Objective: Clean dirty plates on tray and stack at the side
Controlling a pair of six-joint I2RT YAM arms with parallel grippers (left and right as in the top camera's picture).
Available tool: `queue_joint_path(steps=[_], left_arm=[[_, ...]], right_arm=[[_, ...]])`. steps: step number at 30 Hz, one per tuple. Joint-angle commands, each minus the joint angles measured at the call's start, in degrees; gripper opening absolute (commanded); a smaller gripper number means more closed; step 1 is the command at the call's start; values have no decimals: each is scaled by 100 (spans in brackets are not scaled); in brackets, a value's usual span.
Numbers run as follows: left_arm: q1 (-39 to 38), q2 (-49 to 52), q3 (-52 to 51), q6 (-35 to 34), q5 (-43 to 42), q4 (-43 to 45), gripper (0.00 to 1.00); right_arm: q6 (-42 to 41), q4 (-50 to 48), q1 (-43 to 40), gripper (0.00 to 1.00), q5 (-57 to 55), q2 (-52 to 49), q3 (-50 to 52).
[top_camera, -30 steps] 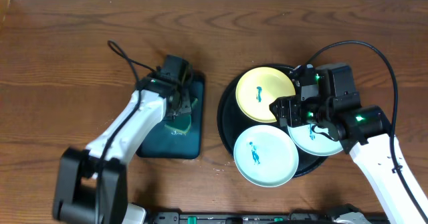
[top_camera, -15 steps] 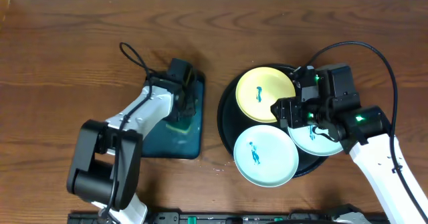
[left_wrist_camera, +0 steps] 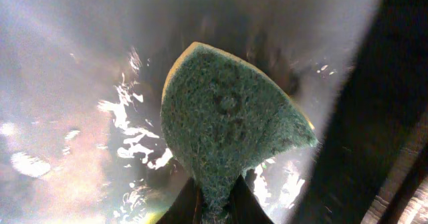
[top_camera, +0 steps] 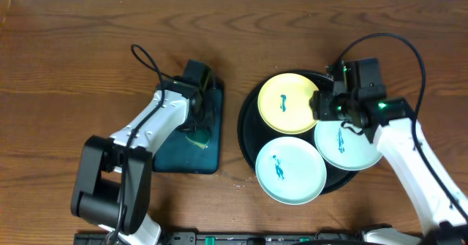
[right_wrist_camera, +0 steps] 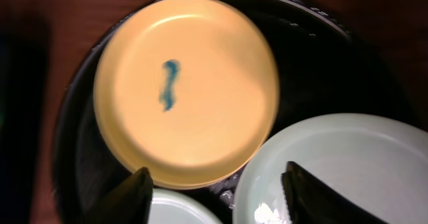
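Counting the ware gives three plates on one round black tray (top_camera: 247, 124): a single yellow plate (top_camera: 290, 102) on the tray's far half, and two mint-white ones, the near mint plate (top_camera: 290, 169) at the tray's near edge and the right mint plate (top_camera: 349, 146) at its right edge. Each of the three carries one small blue smear at its centre. The near mint plate hangs out past the tray's near rim, the right mint plate lies over the right rim, and the yellow plate sits inside the rim; bare black tray floor shows along the left rim and in the gaps between plates. Just beside the tray, on its left, lies one rectangular teal tray (top_camera: 172, 161) holding one green-faced sponge (left_wrist_camera: 227, 124) with a yellow backing. The left gripper (left_wrist_camera: 215, 200) is clamped on the sponge's narrow end, low over the teal tray. The right gripper (right_wrist_camera: 217, 177) hovers above the tray where the yellow plate and right mint plate come close, its two fingers spread apart and clear of both. Open wooden table (top_camera: 73, 47) spreads beyond the tray's far rim and well left of the teal tray.
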State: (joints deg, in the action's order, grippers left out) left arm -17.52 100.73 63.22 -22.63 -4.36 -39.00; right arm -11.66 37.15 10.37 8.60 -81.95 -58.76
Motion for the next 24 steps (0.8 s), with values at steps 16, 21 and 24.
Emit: queue_joint_path(steps=[16,21,24], left_arm=[[-223,-590,1679,-321,-708,-348,8],[-566,-579,1679,-420,-702,111,8],[-754,-505,1679,-568,-697,457,8]], right_arm=[[662,-887,-551,42,457,-2538,-815],[612,-1163,-487,16,479,-2780,-815],[590,-1034,-422,8,361,-2909,-809]])
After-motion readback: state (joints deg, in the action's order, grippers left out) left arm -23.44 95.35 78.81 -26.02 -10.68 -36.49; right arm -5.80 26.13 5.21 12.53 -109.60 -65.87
